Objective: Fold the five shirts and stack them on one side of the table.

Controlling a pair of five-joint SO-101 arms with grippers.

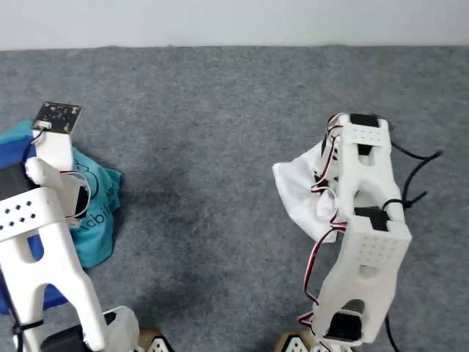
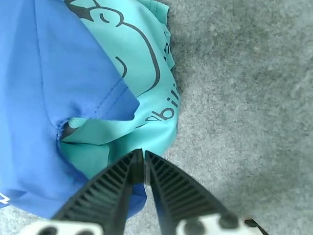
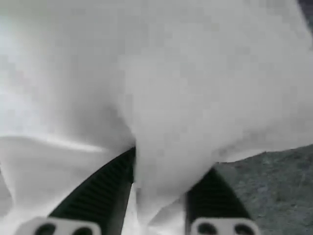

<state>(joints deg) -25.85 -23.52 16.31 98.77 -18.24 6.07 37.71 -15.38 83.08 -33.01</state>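
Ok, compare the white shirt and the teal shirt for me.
The white shirt is plain; the teal shirt carries a dark line drawing and lettering. The white shirt is bunched up, with the right gripper shut on it; the teal shirt lies partly under a blue shirt. Both are rumpled cloth on the grey table.

Grey felt table (image 1: 220, 110) — teal shirt (image 1: 102, 213), blue shirt (image 2: 39, 98) left; white shirt (image 1: 297, 187) right.

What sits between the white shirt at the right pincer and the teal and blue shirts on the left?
Nothing visible lies on the grey table between the white shirt and the teal shirt. The left pincer, shut, hangs at the teal shirt's edge and could crowd a drop there.
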